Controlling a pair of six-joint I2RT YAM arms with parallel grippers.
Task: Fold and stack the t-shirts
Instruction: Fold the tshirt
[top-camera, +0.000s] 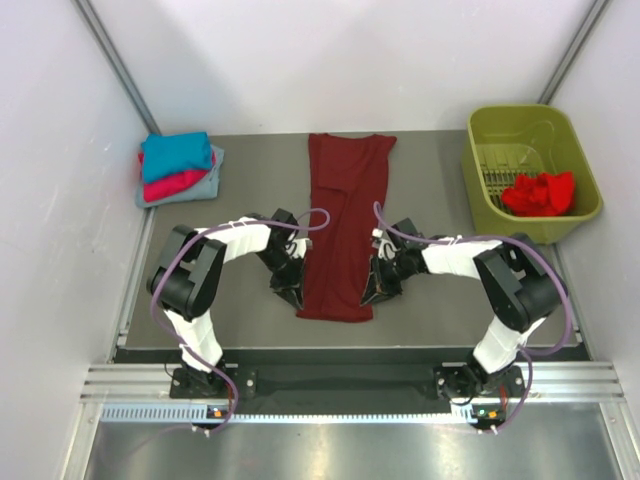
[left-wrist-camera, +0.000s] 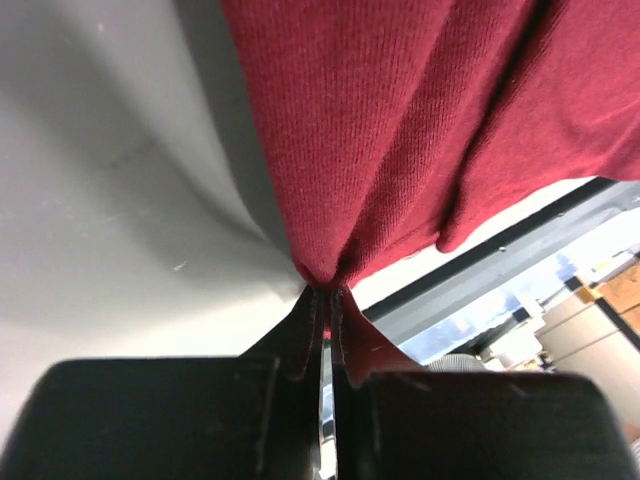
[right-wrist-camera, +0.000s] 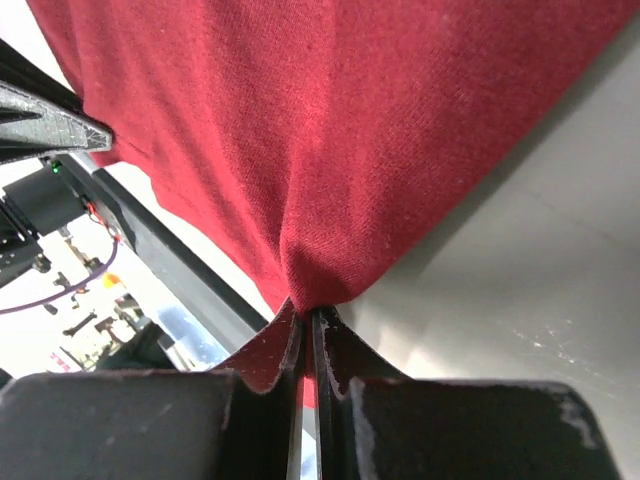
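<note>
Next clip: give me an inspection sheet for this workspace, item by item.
Surface: grey table, matte.
Job's things: maroon t-shirt lying as a long strip at centre; folded stack far left, teal on top; red shirt crumpled in the basket.
Clutter: olive basket far right.
Grippers: left gripper and right gripper, fingers pinching the maroon t-shirt's near edges.
Cables: purple cables loop along both arms.
Surroundings: white walls.
</note>
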